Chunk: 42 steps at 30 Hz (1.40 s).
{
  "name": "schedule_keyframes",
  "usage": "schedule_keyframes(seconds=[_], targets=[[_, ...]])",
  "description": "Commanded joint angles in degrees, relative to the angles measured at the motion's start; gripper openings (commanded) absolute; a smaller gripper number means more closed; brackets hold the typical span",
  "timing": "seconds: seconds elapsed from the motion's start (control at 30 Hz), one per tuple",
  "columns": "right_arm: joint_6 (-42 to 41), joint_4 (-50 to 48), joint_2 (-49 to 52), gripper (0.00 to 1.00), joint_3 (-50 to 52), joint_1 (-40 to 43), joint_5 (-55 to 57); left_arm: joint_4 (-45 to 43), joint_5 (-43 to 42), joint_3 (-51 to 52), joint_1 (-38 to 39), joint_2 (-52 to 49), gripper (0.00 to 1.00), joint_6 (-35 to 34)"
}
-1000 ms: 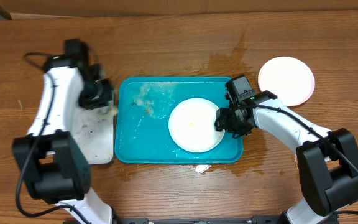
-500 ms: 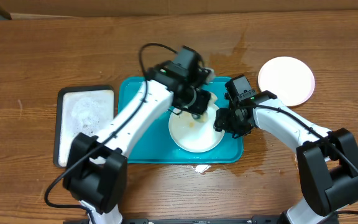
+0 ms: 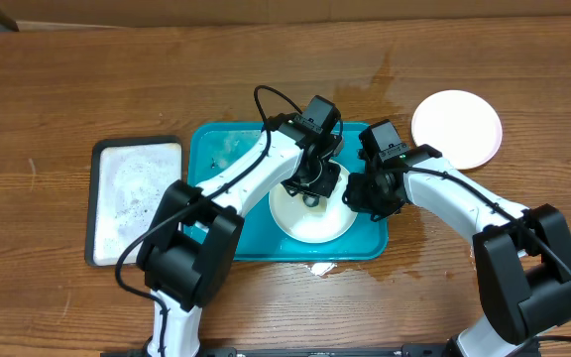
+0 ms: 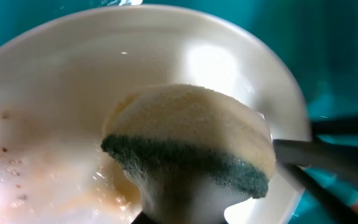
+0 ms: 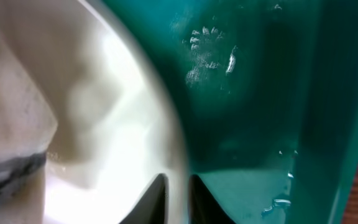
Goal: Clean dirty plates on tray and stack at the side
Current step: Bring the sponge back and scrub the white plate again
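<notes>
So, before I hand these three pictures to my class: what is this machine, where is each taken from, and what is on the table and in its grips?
It is two robot arms at a wooden table, each ending in a two-finger gripper. One picture looks down from above; the other two come from cameras on the wrists. A teal tray holds a white plate. The left gripper holds a sponge over it; the right gripper pinches its rim. A second plate lies on the table at the right, a black-rimmed white tray at the left.
</notes>
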State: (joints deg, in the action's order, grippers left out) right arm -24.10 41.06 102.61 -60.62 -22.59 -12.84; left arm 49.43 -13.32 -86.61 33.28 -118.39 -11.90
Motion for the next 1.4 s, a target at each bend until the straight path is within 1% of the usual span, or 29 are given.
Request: schedule_keyframes(seconds=[0.0,0.17,0.33,0.47,0.57,0.77,0.83,0.93,0.97,1.1,1.3,1.37], targets=[[-0.13,-0.31,0.02,0.04,0.2,-0.22,-0.35,-0.28,3.48,0.5,-0.92,-2.32,0.04,-0.61],[-0.13,-0.31,0.02,0.04,0.17,-0.22,-0.35,-0.28,10.71,0.52,-1.2,-4.83,0.04,-1.03],[-0.13,-0.28,0.02,0.04,0.2,-0.22,-0.33,-0.07,15.47,0.5,-1.81,-4.42,0.04,-1.01],[-0.13,-0.28,0.02,0.04,0.2,-0.22,-0.33,0.79,23.15,0.44,-2.49,-4.28,0.04,-1.01],[-0.13,-0.31,0.02,0.04,0.2,-0.22,-0.33,1.84,25.97,-0.2,-3.41,-4.26,0.04,-0.96],[-0.13,-0.39,0.02,0.04,0.2,-0.22,-0.33,8.17,22.27,-6.64,-5.01,-3.3,0.04,-1.01],[-0.13,-0.5,0.02,0.05,0.2,-0.22,-0.33,9.81,19.5,-8.59,-4.98,-3.3,0.04,-1.01],[-0.13,-0.48,0.02,0.06,0.2,-0.22,-0.33,10.73,13.66,-8.63,-4.7,-3.32,0.05,-1.03],[-0.13,-0.48,0.02,0.06,0.2,-0.22,-0.33,10.58,11.89,-7.89,-4.48,-3.34,0.05,-1.03],[-0.11,-0.48,0.02,0.07,0.2,-0.22,-0.33,8.13,10.29,-4.37,-3.5,-3.34,0.05,-1.05],[-0.11,-0.5,0.02,0.08,0.2,-0.22,-0.33,1.38,10.62,2.86,-2.01,-3.34,0.05,-2.49],[-0.11,-0.5,0.02,0.09,0.2,-0.2,-0.33,1.09,13.16,3.74,-2.21,-3.34,0.04,-2.49]])
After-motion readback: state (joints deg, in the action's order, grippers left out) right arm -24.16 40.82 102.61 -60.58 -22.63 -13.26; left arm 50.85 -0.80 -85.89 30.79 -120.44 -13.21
